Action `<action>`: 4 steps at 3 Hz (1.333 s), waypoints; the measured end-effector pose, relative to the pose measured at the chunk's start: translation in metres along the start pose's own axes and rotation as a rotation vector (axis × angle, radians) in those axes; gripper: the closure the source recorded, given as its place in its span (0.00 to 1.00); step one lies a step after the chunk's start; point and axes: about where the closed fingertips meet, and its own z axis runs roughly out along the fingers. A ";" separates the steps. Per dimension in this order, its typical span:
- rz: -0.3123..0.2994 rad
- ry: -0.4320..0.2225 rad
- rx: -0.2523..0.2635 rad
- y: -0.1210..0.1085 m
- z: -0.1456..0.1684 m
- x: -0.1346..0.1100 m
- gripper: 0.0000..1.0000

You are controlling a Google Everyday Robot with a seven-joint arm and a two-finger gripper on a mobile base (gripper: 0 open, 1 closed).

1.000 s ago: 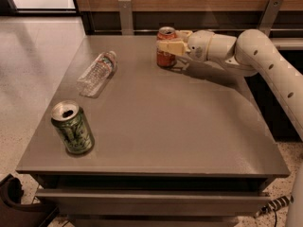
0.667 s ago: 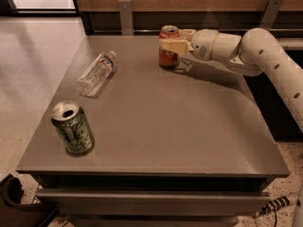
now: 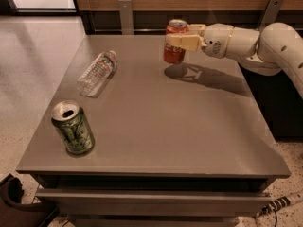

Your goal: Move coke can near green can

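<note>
Red aluminium with a silver top, the coke can is held upright just above the far side of the grey desk. It is clamped between the cream fingers of the pincer, which reaches in from the right on a white arm, and the can's shadow falls on the desk just beneath it. The green can stands upright near the front left corner, well apart from the coke can, and a clear plastic bottle lies on its side between them, towards the left edge.
</note>
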 end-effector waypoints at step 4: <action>-0.038 0.038 -0.144 0.169 -0.059 -0.023 1.00</action>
